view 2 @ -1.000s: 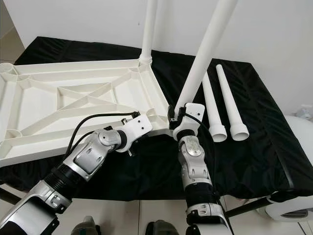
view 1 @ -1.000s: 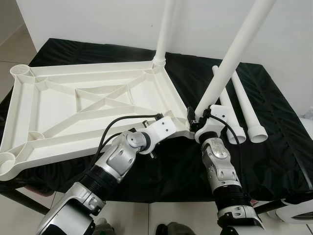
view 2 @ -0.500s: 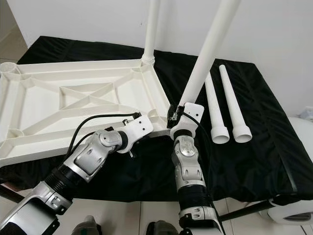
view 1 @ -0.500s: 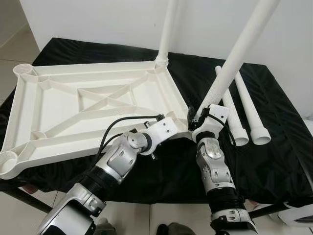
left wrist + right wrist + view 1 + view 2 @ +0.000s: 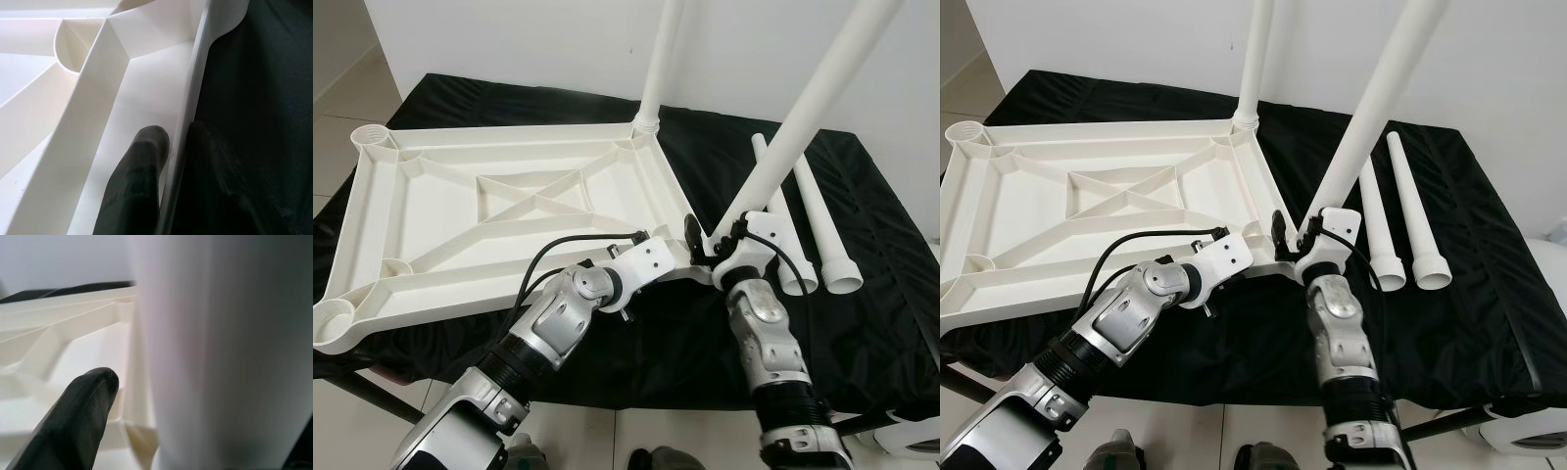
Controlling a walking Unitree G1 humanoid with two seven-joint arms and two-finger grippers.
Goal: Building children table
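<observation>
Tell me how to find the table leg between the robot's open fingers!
Look at the big white table top lying upside down on the black cloth. At its near right corner, the right end effector is open around a long white leg. That leg leans up and rightward, while another stands straight at the far corner and two more lie flat.

There is one white tabletop (image 5: 499, 220), turned upside down. There are four white legs: two standing in its corners (image 5: 661, 69) (image 5: 813, 108) and two lying loose (image 5: 781, 240) (image 5: 824, 230) on the black worktop (image 5: 881, 294).
</observation>
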